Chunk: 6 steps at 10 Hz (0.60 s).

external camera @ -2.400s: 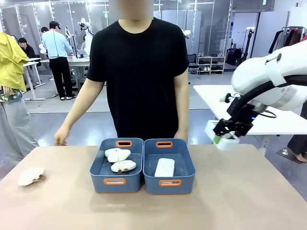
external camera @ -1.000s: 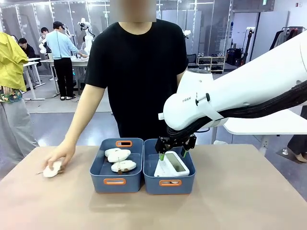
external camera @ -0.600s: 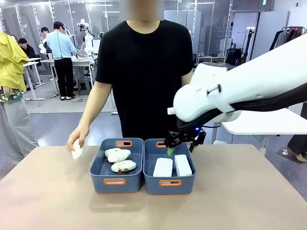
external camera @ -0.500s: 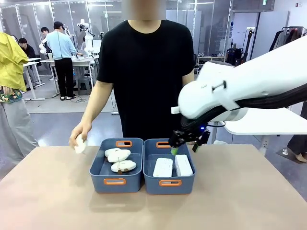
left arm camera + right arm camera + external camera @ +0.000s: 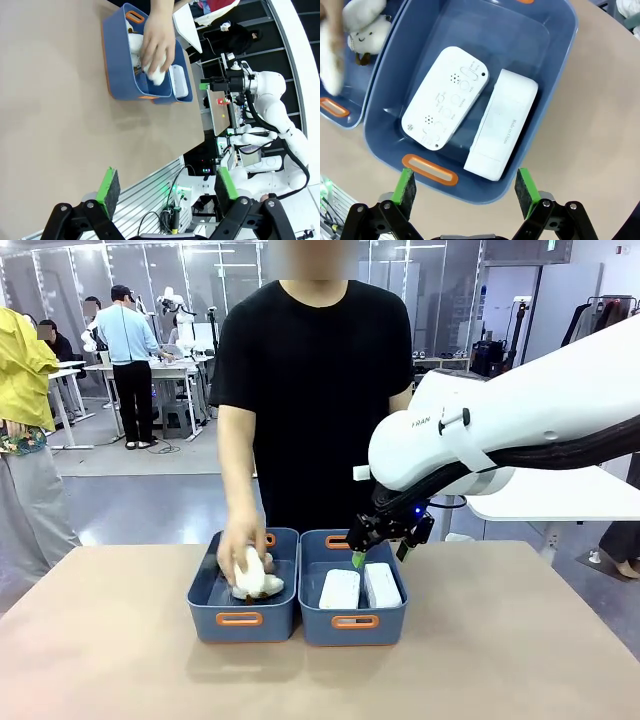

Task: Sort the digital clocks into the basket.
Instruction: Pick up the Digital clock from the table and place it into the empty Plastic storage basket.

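Front view – bins: two blue rectangular plastic bins with orange-rimmed handle slots stand touching side by side on the matte tan tabletop [image 5: 110, 660]; the right-hand basket [image 5: 352, 602] is the one with the clocks.
Front view – clocks: two white, rounded-corner plastic digital clocks [image 5: 340, 589] lie side by side on the basket's floor, backs up.
Front view – right pincer [image 5: 380, 545]: black with green pads, it hangs just above the basket's far rim, spread and holding nothing, with the clocks below and just in front of it.
Front view – person: a hand [image 5: 240, 540] presses a cream cloud-shaped plush toy [image 5: 255, 580] into the left blue bin [image 5: 240, 615].
Left wrist view – left pincer [image 5: 167, 192]: the green-padded fingers stand wide apart in front of the table's edge and the metal frame, well apart from the bins, where the person's hand covers the plush.
Right wrist view – clocks: one clock shows small buttons and speaker holes on its flat back, the other a plain back with faint print; a gap separates the two.
Right wrist view – right pincer: the green pads [image 5: 406, 186] stand apart at the basket's near handle rim, both clocks just beyond them.
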Each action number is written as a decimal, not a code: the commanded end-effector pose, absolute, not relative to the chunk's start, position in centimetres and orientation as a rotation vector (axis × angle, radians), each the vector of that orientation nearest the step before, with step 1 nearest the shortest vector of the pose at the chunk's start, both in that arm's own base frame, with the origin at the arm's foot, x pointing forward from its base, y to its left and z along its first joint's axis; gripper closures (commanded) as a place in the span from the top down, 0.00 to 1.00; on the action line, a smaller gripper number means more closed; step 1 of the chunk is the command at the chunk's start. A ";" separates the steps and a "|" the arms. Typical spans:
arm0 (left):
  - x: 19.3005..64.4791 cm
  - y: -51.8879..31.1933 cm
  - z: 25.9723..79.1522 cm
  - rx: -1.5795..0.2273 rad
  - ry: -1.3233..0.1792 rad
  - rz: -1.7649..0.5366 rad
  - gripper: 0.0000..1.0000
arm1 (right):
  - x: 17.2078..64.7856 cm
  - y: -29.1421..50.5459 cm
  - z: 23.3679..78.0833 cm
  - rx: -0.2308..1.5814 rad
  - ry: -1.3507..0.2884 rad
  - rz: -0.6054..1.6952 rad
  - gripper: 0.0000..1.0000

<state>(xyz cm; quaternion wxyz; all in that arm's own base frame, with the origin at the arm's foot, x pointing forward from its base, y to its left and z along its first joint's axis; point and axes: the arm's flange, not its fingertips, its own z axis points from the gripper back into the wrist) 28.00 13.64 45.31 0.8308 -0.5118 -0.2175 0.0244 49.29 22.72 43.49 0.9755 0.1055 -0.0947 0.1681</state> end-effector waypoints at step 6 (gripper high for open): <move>28.1 13.5 45.5 -1.088 -0.464 0.047 0.97 | 47.6 18.8 46.1 0.448 -0.165 0.441 1.00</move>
